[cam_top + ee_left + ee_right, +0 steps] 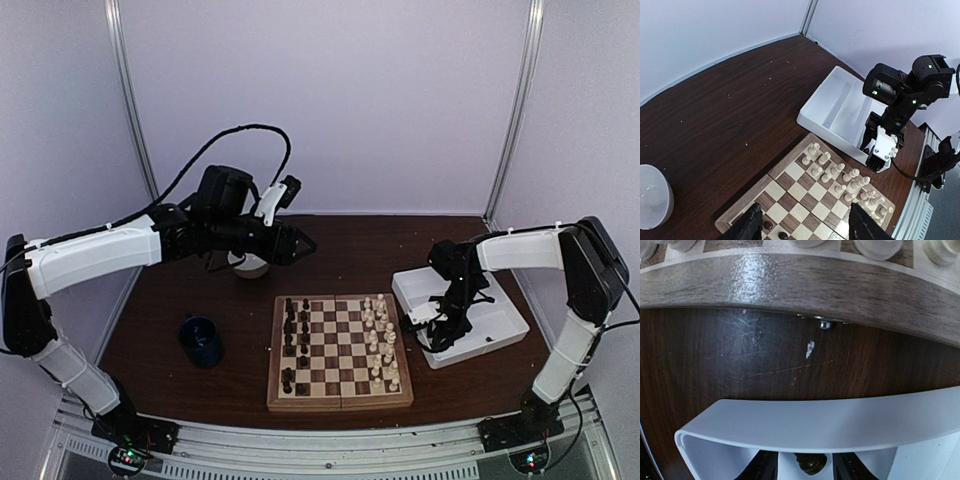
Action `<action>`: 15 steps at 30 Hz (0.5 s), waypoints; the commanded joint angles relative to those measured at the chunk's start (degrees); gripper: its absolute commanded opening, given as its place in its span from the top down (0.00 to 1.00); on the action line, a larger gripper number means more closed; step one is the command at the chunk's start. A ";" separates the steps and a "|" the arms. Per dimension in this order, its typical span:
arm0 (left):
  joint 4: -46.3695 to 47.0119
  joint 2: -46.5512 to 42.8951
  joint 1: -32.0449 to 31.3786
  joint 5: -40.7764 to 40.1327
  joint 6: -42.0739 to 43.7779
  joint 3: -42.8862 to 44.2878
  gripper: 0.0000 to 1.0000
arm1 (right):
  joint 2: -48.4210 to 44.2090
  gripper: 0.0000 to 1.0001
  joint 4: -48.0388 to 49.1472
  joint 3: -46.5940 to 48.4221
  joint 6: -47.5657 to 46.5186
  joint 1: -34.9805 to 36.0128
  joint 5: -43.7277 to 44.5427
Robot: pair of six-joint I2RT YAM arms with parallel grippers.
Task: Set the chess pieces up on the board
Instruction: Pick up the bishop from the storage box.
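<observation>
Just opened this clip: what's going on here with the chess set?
A two-arm robot is setting up a chessboard. In the overhead view, dark pieces line the board's left side and cream pieces its right. The right end effector is down in the white tray beside the board, with its jaws open around one dark piece that it is not gripping. The left end effector hangs open and empty above the table, just beyond the board's far edge.
</observation>
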 commanded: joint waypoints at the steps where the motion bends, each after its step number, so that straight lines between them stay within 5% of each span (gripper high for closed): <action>1: 2.65 -1.59 -0.34 -0.38 -0.47 -0.39 0.41 | 1.86 0.61 0.60 -0.04 -2.23 1.31 4.24; 15: 4.58 0.35 -0.34 1.24 -0.84 0.07 0.41 | 0.22 0.67 -0.13 -3.81 -1.14 -1.64 8.24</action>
